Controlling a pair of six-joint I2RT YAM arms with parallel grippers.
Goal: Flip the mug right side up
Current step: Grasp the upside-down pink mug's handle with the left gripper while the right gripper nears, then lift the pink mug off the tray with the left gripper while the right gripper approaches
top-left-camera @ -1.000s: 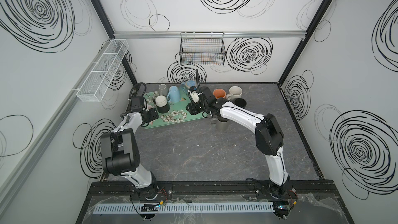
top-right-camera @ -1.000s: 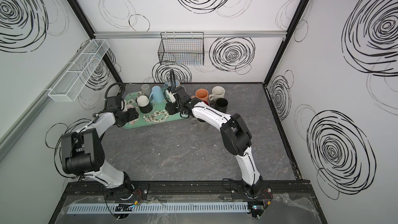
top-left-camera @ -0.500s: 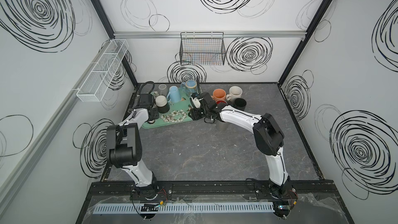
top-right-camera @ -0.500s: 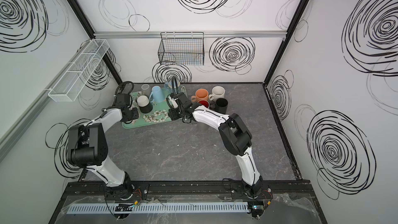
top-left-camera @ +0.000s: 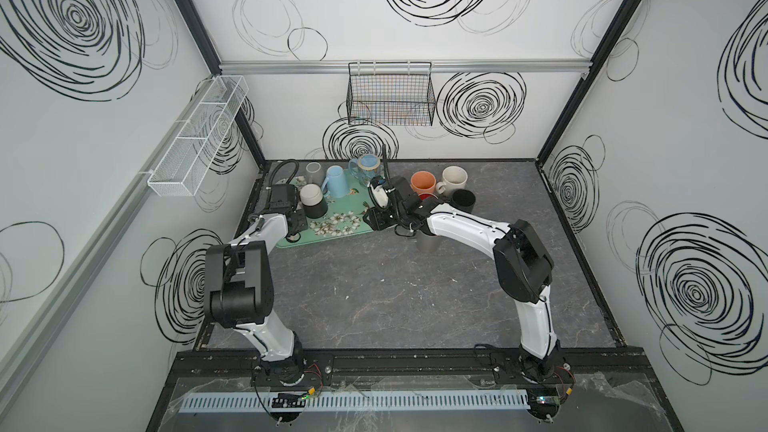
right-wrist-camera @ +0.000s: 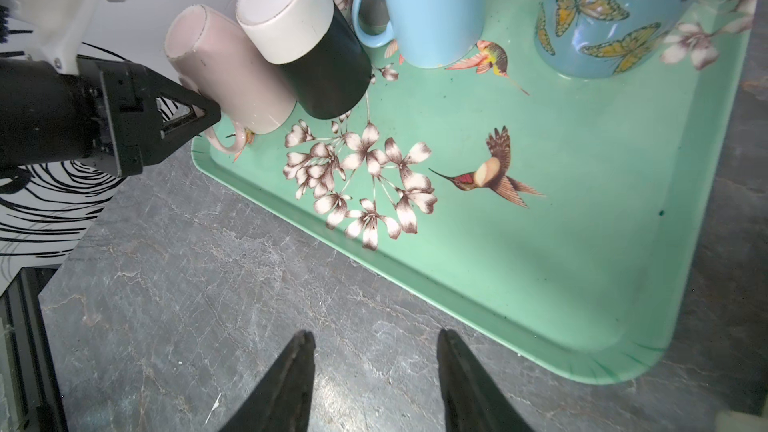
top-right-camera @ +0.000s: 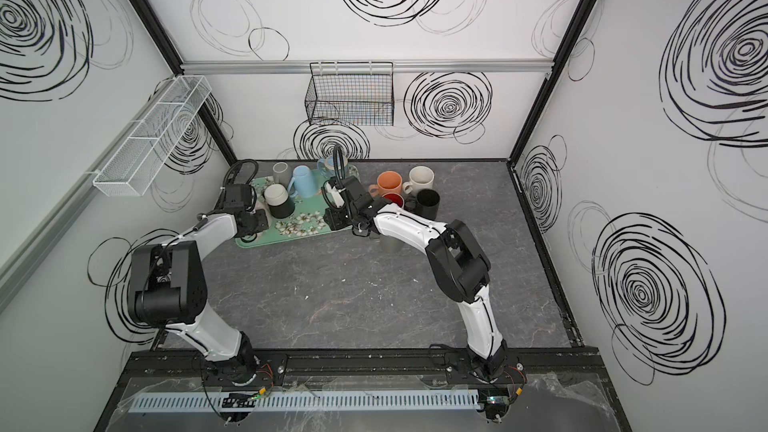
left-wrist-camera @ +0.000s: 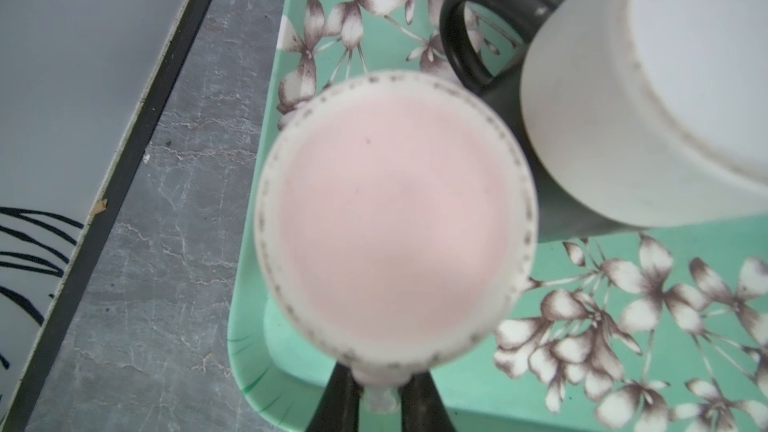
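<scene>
The pink mug [right-wrist-camera: 224, 72] stands base up on the green floral tray [right-wrist-camera: 582, 263], mouth facing down, in a corner of the tray. Its handle points outward over the tray's rim. The left wrist view looks straight down on its pale pink base [left-wrist-camera: 395, 218], which is ringed by a worn, speckled foot.

The left end effector [right-wrist-camera: 205, 112] is at that same corner. Its two black fingers [left-wrist-camera: 336, 396] are pinched narrow on the pink mug's handle, one on each side of it. In both top views the left end effector [top-left-camera: 296, 224] covers the mug almost wholly.

Just beside the pink mug, further in on the tray, is a black-and-white mug [right-wrist-camera: 307, 35], also base up, with its black handle turned toward the pink one. A light blue mug [right-wrist-camera: 432, 6] and a butterfly mug [right-wrist-camera: 602, 14] stand along the tray's far side.

The right end effector [right-wrist-camera: 375, 336] hangs over the grey marbled tabletop [right-wrist-camera: 166, 284], just off the tray's long near edge. Its jaws are held moderately apart with nothing between them.

Off the tray, beyond its right end in a top view, stand an orange mug [top-left-camera: 423, 182], a cream mug [top-left-camera: 454, 178] and a black mug [top-left-camera: 463, 200], all on the tabletop.
</scene>
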